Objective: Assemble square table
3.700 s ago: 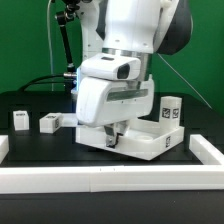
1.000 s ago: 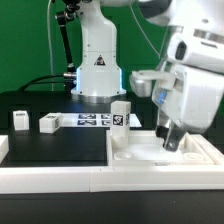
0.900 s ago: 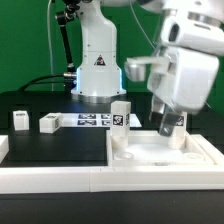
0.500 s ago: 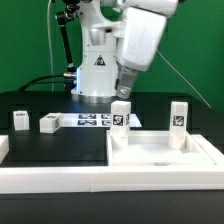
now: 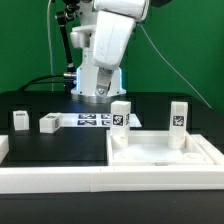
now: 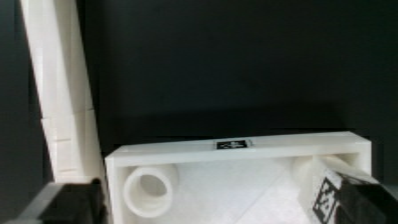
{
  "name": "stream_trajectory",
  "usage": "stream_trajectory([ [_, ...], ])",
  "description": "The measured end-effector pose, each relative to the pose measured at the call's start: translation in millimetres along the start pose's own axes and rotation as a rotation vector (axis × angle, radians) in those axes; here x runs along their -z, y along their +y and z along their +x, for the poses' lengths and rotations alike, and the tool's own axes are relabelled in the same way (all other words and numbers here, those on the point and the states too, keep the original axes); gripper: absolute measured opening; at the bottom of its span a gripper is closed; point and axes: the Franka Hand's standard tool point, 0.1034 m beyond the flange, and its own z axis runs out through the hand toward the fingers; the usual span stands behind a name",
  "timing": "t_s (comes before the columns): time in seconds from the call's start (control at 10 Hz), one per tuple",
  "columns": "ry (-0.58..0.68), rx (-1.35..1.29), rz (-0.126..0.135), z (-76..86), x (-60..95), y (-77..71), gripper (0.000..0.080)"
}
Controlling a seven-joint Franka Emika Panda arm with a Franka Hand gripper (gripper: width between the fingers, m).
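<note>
While the gripper [image 6: 214, 205] hangs empty with fingers [image 6: 71, 200] spread wide, the square table [image 5: 150, 150] sits at its 4 o'clock in the exterior view, so I'd guess the nearer loose leg [image 5: 49, 123], lying sideways at 8 o'clock, is next.

Square table top [image 5: 160, 152] lies rim-up on the near right of the black surface [image 5: 60, 145], just beside the long white rail [image 5: 60, 180] on the near edge. Two tagged legs stand upright at its far corners, the left corner leg [image 5: 120, 113] and the right corner leg [image 5: 178, 117]. Two loose legs sit well apart from the top at the exterior view's left, the outer loose leg [image 5: 20, 120] and the inner loose leg [image 5: 50, 123], with the marker board [image 5: 95, 121] flat between the inner loose leg and the left corner leg. The robot arm [image 5: 108, 45] hangs raised over the far middle, clear of every part.
</note>
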Motion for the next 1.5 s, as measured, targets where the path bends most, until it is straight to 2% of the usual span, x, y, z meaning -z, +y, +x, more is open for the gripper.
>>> stream_trajectory([
  [0.1,0.0,-0.062,0.002,-2.5,-1.4,-0.4,0.0649],
  [0.3,-0.032,-0.306,0.047,-29.6,-6.5,-7.2,0.0649],
  [0.5,-0.049,-0.452,0.06,-42.1,-10.8,-14.4,0.0649],
  [0.9,-0.059,-0.706,0.059,-40.7,-13.1,-16.5,0.0649],
  [1.0,-0.056,-0.824,0.084,-43.2,-13.4,-19.7,0.0649],
  [1.1,-0.051,-0.979,0.14,-54.4,-14.1,-25.9,0.0649],
  [1.2,-0.049,-1.064,0.176,-70.9,-17.8,-30.5,0.0649],
  [1.4,-0.045,-1.178,0.235,-99.9,-30.8,-44.7,0.0649],
  [1.5,-0.046,-1.193,0.257,-107.0,-39.2,-52.7,0.0649],
])
